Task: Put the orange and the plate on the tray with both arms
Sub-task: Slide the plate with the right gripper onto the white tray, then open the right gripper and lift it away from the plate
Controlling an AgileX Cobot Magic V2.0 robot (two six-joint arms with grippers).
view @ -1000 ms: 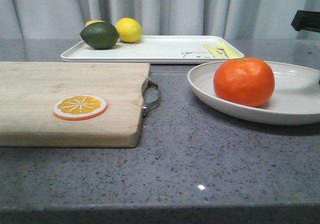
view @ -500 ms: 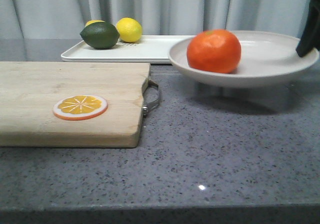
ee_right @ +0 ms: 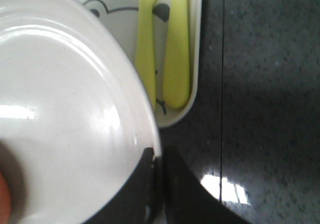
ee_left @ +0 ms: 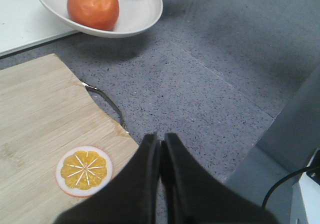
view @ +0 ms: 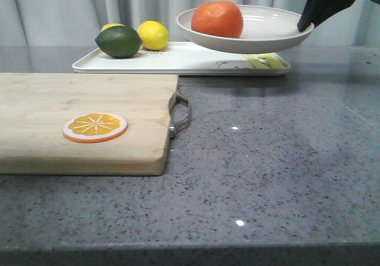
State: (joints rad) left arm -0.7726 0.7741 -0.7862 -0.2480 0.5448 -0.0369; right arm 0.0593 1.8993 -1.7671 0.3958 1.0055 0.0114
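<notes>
Right gripper [view: 310,21] pinching plate [view: 261,35] at its right rim; fingers [ee_right: 172,184] pressed on the rim edge, one above and one below, as seen in right wrist view. Plate airborne, roughly level, slight tilt toward the grip side not excluded.

Change over last second: plate with orange [view: 217,19] lifted off the counter, carried up and back-left; now hanging over the right half of tray [view: 119,64]. Was resting on counter at right, then mid-air beside tray edge, now above it. Orange riding in the plate's left part, shifted little relative to plate.

Meaning for task: transport mostly done; lowering and release remaining. Judged: both task items arriving together in one carry.

Right wrist view: plate rim overlapping the bear drawing [ee_right: 102,6] and sitting just beside two yellow-green utensils [ee_right: 172,54] lying on the tray's corner. Risk judged: plate landing on utensils, rocking, orange rolling.

Left gripper [ee_left: 161,149] idle above cutting board [ee_left: 35,129] edge, near orange slice [ee_left: 83,170]; fingers closed together, holding nothing.

Lime [view: 119,42] and lemon [view: 153,35] on tray's far left, lemon close to plate's left rim.
</notes>
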